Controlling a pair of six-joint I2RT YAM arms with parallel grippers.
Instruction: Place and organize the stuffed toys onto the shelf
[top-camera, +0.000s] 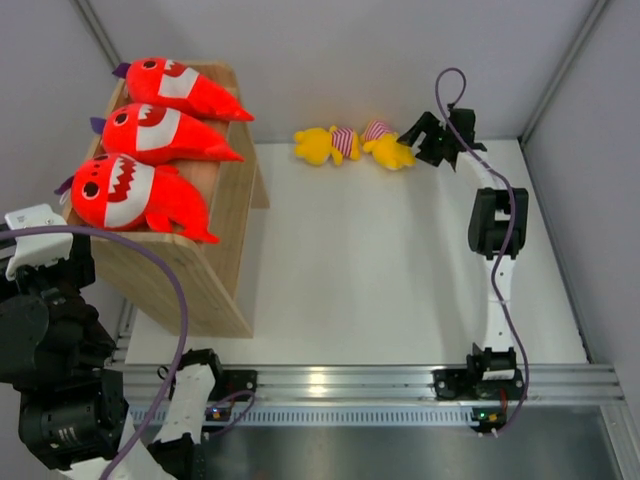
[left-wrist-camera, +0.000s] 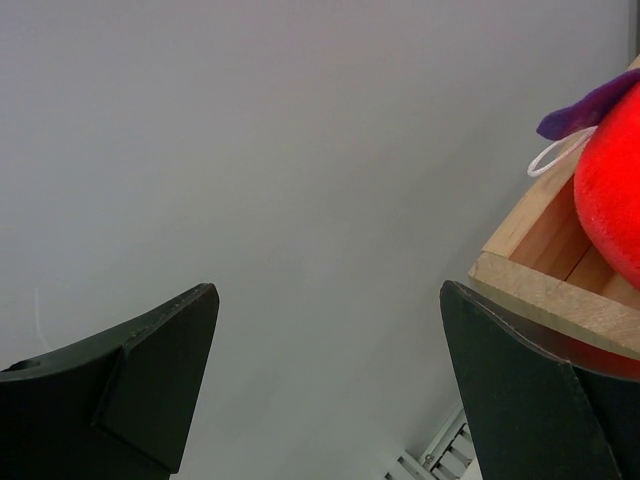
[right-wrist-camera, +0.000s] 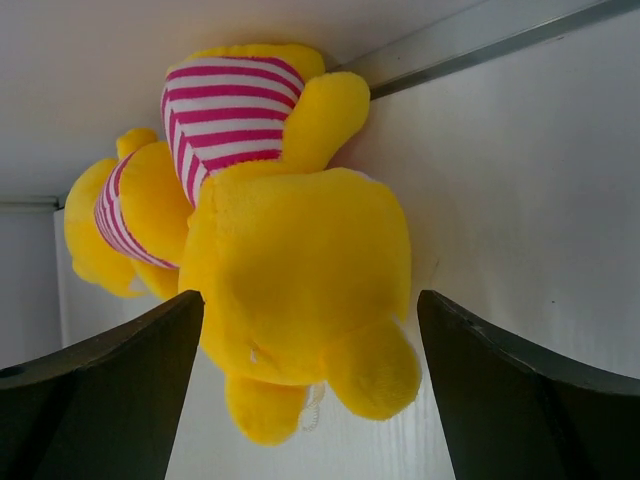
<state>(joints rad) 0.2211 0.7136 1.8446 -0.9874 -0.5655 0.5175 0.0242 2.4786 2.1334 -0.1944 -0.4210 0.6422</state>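
Three red sharks lie side by side on top of the wooden shelf at the left. Two yellow striped toys lie together on the white table by the back wall. My right gripper is at the right-hand one, open, and its jaws straddle that toy's yellow head. The other yellow toy lies just to the left of it. My left gripper is open and empty, facing the grey wall beside the shelf corner and a shark.
The white table stretches between the shelf and the right arm. An aluminium rail runs along the near edge with both arm bases on it. Grey walls enclose the back and sides.
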